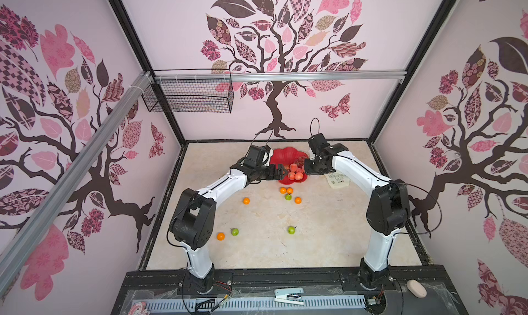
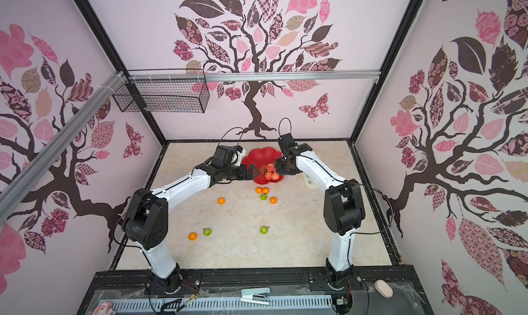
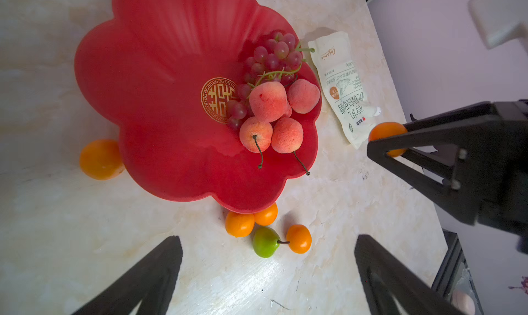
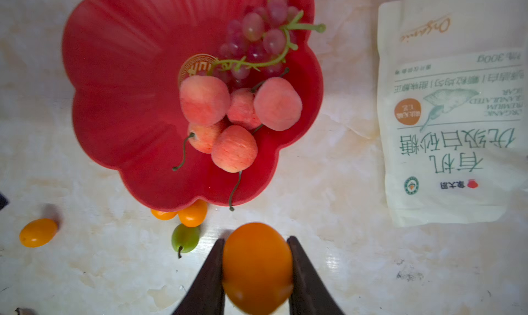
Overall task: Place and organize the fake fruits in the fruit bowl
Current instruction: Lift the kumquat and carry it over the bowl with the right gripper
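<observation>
Five peaches (image 4: 234, 148) sit heaped in the fruit bowl (image 4: 114, 85), off its gold centre toward the packet side, with the grape bunch (image 4: 257, 33) lying against them. The right gripper (image 4: 255, 240) is clamped on an orange ball (image 4: 257, 273), a finger on either side, and holds it in the air close to the bowl's rim (whether over the rim or just outside it, I cannot tell). The left gripper (image 1: 281, 171) hovers at the bowl's left edge, jaws spread wide with nothing between them.

On the table by the bowl's front rim, an orange pair (image 1: 283, 190) lies touching, with a green fruit (image 1: 288, 196) just beside it and a third orange (image 1: 298, 200) near that. A lone orange (image 1: 246, 200) sits apart to the left. Nearer the arm bases lie a front orange (image 1: 220, 236), a green pear (image 1: 234, 232) beside it, and a second green pear (image 1: 291, 230) well apart. The printed packet (image 1: 338, 180) lies flat to the bowl's right.
</observation>
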Available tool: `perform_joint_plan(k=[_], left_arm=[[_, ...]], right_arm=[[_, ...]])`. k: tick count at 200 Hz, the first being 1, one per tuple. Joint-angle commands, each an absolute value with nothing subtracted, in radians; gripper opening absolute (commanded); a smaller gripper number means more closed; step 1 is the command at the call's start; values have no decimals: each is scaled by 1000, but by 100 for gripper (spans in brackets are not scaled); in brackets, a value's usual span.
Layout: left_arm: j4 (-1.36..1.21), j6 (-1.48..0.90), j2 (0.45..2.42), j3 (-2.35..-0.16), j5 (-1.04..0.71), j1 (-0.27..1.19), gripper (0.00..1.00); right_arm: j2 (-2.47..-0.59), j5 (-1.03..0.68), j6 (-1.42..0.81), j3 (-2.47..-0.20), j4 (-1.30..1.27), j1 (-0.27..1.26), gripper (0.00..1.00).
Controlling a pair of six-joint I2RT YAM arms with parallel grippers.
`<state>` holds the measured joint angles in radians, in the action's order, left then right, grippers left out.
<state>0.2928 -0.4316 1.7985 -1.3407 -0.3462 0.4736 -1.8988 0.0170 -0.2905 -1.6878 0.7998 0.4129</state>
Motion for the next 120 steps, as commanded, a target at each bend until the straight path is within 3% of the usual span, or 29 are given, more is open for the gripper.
perform_joint_plan(k=[1,120], left_arm=[[262,-458,1778,-1361,-368,449,98],[198,-535,1751,-1321,-421,276,98]], right_arm=[[-1969,16,-293,-1777,853,453,34],[-2336,9,-304,-2232,973,548,30]])
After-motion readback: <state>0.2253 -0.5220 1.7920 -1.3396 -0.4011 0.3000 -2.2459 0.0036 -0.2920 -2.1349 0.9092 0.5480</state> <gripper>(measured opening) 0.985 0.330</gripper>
